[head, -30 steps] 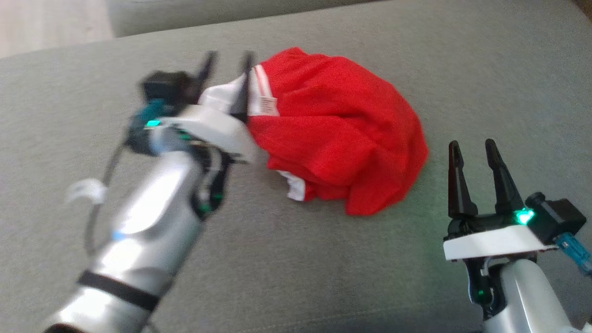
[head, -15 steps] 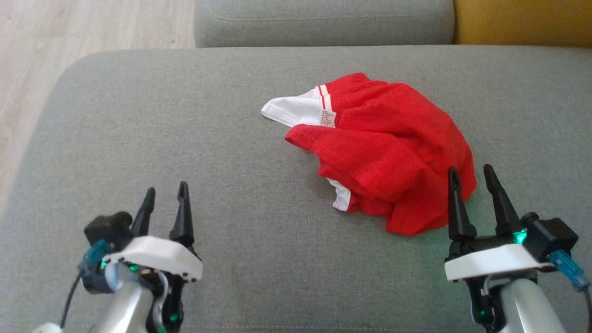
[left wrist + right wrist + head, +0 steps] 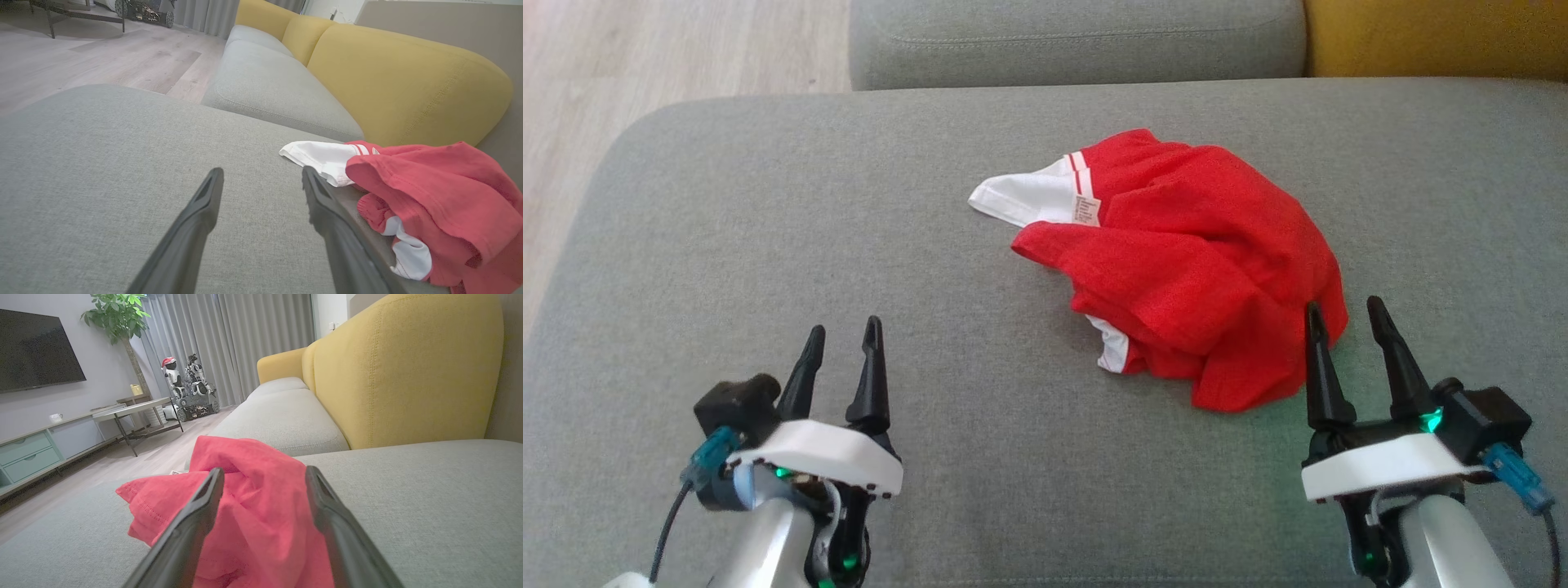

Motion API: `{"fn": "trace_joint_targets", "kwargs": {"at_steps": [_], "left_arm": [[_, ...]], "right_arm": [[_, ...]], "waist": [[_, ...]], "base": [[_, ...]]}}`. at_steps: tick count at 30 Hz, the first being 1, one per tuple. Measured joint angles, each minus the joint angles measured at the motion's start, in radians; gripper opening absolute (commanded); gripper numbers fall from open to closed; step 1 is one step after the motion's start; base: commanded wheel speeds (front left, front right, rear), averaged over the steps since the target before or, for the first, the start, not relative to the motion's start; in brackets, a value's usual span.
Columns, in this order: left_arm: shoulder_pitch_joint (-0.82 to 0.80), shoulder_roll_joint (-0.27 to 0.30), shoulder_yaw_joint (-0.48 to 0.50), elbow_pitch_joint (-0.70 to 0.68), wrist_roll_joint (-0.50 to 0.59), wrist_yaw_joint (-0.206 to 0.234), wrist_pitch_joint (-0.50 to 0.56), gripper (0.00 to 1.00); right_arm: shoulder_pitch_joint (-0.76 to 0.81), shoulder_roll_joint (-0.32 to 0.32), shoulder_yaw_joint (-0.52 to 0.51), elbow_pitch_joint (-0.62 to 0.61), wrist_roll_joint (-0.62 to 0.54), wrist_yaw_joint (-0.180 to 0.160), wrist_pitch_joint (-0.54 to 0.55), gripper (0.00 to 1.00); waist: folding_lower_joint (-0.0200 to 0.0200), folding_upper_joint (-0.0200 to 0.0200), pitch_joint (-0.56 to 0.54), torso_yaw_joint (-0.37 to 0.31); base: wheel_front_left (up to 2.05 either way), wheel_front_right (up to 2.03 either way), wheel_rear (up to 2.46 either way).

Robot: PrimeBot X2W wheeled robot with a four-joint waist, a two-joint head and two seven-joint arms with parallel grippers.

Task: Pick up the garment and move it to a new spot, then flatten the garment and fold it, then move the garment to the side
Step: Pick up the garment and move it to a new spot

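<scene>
Since the garment [image 3: 1192, 261] lay crumpled right of centre on the cushion [image 3: 768, 245], the right gripper [image 3: 1343, 305] sat just beside the heap, jaws spread and empty, likely poised to grasp; the left gripper [image 3: 845, 327], equally spread, waited well apart.

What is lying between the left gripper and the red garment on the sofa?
Nothing but bare grey cushion: in the head view the left gripper and the garment are apart.
</scene>
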Motion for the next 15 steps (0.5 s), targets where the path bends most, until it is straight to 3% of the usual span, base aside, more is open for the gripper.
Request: {"fn": "trace_joint_targets", "kwargs": {"at_steps": [7,15], "left_arm": [[-0.001,-0.017,0.012,0.043,0.013,-0.038,0.000,1.00],[-0.099,-0.028,-0.117,0.153,0.044,-0.124,0.093,1.00]], "right_arm": [[0.000,0.000,0.000,0.001,0.000,0.000,0.000,1.00],[-0.002,0.000,0.012,0.000,0.002,0.000,0.000,1.00]], "waist": [[0.0000,0.0000,0.003,-0.023],[0.0000,0.0000,0.038,-0.068]], "base": [[0.00,0.00,0.00],[0.00,0.00,0.00]]}}
